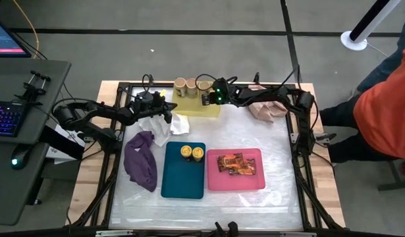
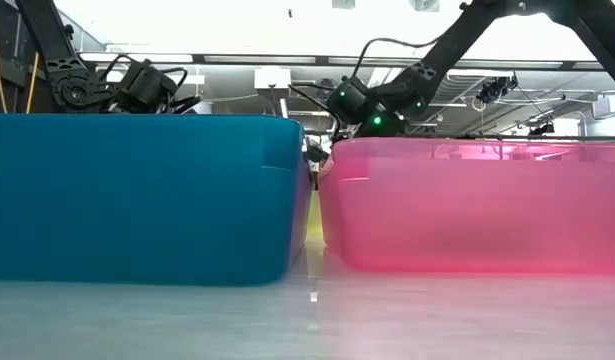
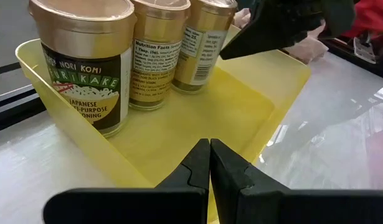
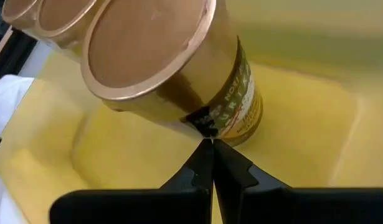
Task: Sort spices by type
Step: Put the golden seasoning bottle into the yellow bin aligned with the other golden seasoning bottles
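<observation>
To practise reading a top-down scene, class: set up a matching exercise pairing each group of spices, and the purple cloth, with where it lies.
Things:
1. tan-lidded jars
2. yellow-lidded jars
3. foil packets
4. purple cloth

Places:
A. in the pink tray
B. on the table, left of the teal tray
C. in the yellow tray
D. in the teal tray

Pairs: 1-C, 2-D, 3-A, 4-B

1. Three tan-lidded jars are crowding the far end of the yellow tray — its near half is lying open.
2. The right gripper, fingers together, is hanging over that tray beside the jars.
3. The table's near edge is not bare — a black device is standing at its middle.
</observation>
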Action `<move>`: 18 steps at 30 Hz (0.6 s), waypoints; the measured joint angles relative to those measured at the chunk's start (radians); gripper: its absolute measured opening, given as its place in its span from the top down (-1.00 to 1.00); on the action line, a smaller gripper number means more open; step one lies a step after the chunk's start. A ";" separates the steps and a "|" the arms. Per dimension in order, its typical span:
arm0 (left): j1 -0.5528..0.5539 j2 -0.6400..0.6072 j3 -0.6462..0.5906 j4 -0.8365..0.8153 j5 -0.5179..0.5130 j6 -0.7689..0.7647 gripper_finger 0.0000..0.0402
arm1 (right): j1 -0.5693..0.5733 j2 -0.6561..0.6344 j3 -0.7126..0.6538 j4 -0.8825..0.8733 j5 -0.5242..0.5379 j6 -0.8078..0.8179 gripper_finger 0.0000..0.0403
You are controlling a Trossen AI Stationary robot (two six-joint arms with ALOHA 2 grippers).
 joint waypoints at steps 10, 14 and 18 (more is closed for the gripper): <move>-0.001 0.000 0.000 -0.001 0.000 -0.008 1.00 | -0.006 0.009 0.003 0.043 0.003 0.015 1.00; -0.001 0.000 0.000 -0.001 0.000 -0.007 1.00 | -0.006 0.011 0.032 0.038 0.004 -0.011 1.00; -0.001 0.000 0.000 -0.001 0.000 -0.007 1.00 | -0.006 0.011 0.074 0.043 0.009 -0.040 1.00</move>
